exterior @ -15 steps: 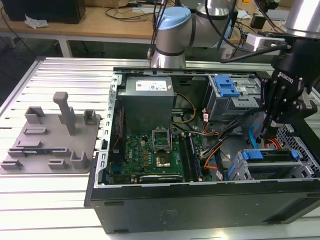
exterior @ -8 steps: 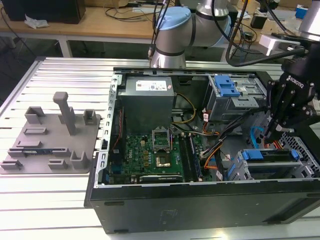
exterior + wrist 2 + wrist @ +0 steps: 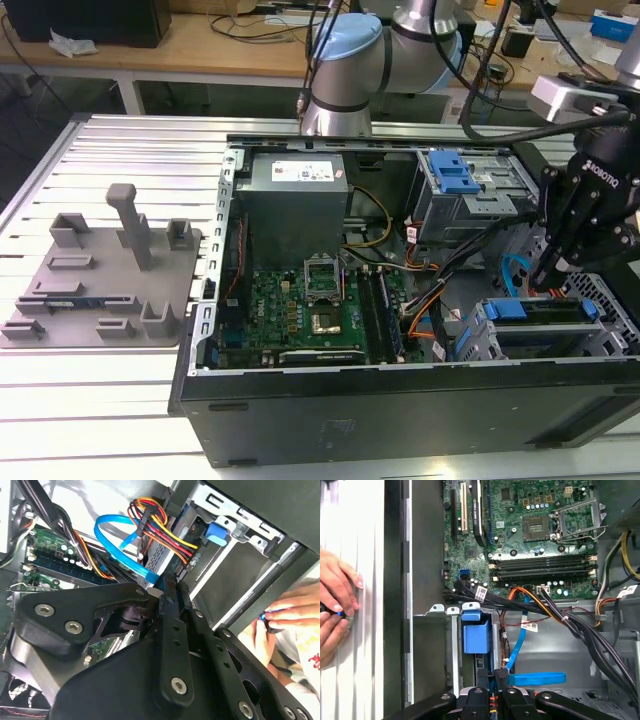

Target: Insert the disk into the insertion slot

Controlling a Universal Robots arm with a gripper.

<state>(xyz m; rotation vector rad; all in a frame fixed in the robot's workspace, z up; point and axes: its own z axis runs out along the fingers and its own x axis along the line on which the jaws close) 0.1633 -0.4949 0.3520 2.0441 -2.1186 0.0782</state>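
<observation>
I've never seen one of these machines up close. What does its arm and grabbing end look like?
The arm is silver-grey tubing with a pale blue cap on its round joint, and black cables run beside it. The tool at its end is matte black with white lettering. In both wrist views its black linkage bars carry silver screws.

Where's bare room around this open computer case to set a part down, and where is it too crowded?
Free: the ribbed aluminium table in front of the grey plastic fixture plate, and behind it. Crowded: inside the black computer case, where bundled cables cross beside the black gripper.
</observation>
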